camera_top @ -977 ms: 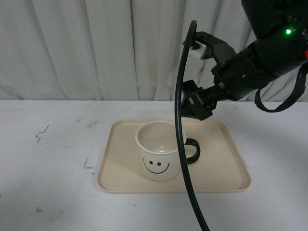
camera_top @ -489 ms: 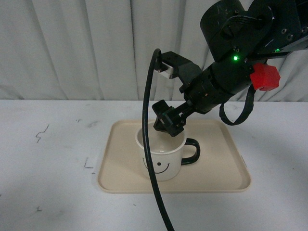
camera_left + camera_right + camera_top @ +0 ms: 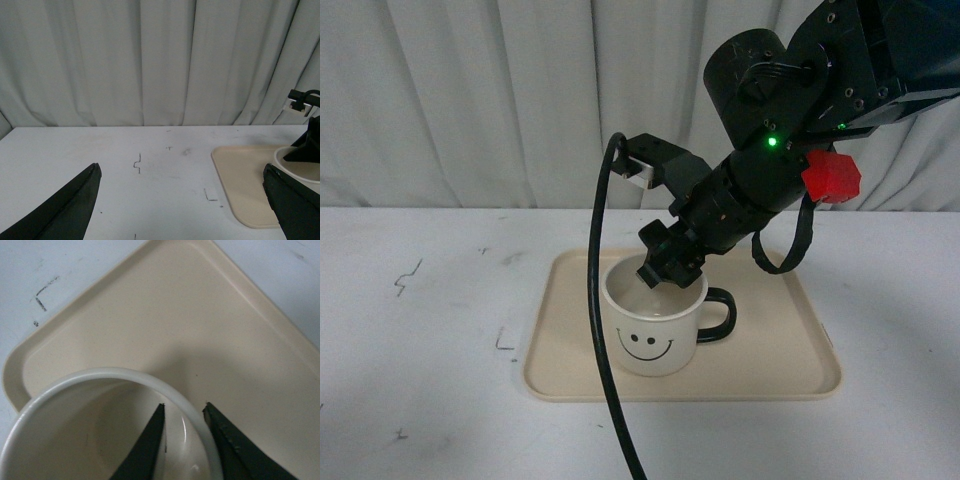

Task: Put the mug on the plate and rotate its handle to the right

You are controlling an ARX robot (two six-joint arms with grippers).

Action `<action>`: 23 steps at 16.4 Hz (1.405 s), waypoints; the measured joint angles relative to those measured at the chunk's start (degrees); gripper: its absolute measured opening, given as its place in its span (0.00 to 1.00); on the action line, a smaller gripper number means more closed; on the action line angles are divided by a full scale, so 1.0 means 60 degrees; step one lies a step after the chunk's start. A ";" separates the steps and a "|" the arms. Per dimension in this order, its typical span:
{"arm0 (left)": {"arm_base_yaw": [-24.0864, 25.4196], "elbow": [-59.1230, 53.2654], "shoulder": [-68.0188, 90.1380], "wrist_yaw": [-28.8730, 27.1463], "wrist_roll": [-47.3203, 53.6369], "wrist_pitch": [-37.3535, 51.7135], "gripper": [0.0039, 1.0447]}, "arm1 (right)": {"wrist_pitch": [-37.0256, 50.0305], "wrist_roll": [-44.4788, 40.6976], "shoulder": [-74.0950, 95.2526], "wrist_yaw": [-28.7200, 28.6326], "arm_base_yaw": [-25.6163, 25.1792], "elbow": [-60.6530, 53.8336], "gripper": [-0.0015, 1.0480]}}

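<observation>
Right wrist view shows the right end effector [image 3: 184, 437] straddling the mug [image 3: 100, 430] rim, fingers slightly spread; mug sits on the plate [image 3: 770, 340]. Pinch firmly, then twist slowly, upright.

Black arm [image 3: 790, 120], green light [image 3: 771, 142], red block [image 3: 831, 175], black cable [image 3: 600, 330]
</observation>
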 joint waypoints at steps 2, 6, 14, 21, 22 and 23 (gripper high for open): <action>0.0000 0.0000 0.0000 0.0000 0.0000 -0.0004 0.94 | -0.0087 -0.0069 0.0000 -0.0033 -0.0015 0.0000 0.11; 0.0000 0.0000 0.0000 -0.0004 0.0000 0.0000 0.94 | -0.0178 -0.0095 -0.0066 -0.0233 -0.0022 0.0007 0.03; 0.0000 0.0000 0.0000 0.0000 0.0000 -0.0004 0.94 | -0.0641 -0.2393 -0.1497 -0.0692 -0.0914 -0.0638 0.03; 0.0000 0.0000 0.0000 0.0000 0.0000 0.0000 0.94 | -0.1140 -0.4200 -0.0827 -0.1792 -0.1650 -0.0401 0.03; 0.0000 0.0000 0.0000 0.0000 0.0000 -0.0004 0.94 | -0.1202 -0.4368 -0.0627 -0.1832 -0.1730 -0.0324 0.03; 0.0000 0.0000 0.0000 0.0000 0.0000 0.0000 0.94 | -0.1300 -0.4532 -0.0459 -0.1843 -0.1778 -0.0219 0.03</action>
